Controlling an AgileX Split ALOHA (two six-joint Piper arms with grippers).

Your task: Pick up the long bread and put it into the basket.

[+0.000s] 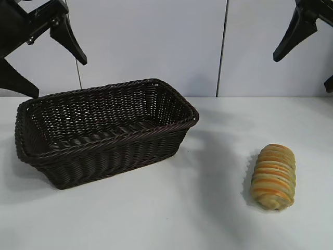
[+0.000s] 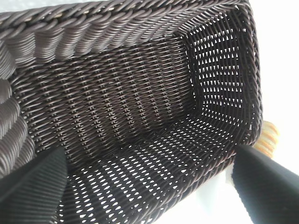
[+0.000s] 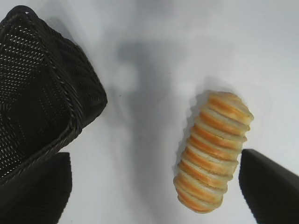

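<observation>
The long bread [image 1: 273,176], golden-tan with orange stripes, lies on the white table at the front right, well apart from the basket. The dark-brown wicker basket [image 1: 104,151] stands empty at the left. My left gripper [image 1: 60,78] hangs open high above the basket's far left; in the left wrist view it [image 2: 149,186] looks down into the basket [image 2: 117,107], with a sliver of bread [image 2: 269,138] past the rim. My right gripper [image 1: 303,73] is open and empty, high above the bread. In the right wrist view it [image 3: 154,191] hovers over the bread [image 3: 212,151], with the basket's corner [image 3: 70,102] to the side.
The white table [image 1: 171,208] runs bare between the basket and the bread and along the front. A pale wall with a dark vertical seam [image 1: 223,47] stands behind.
</observation>
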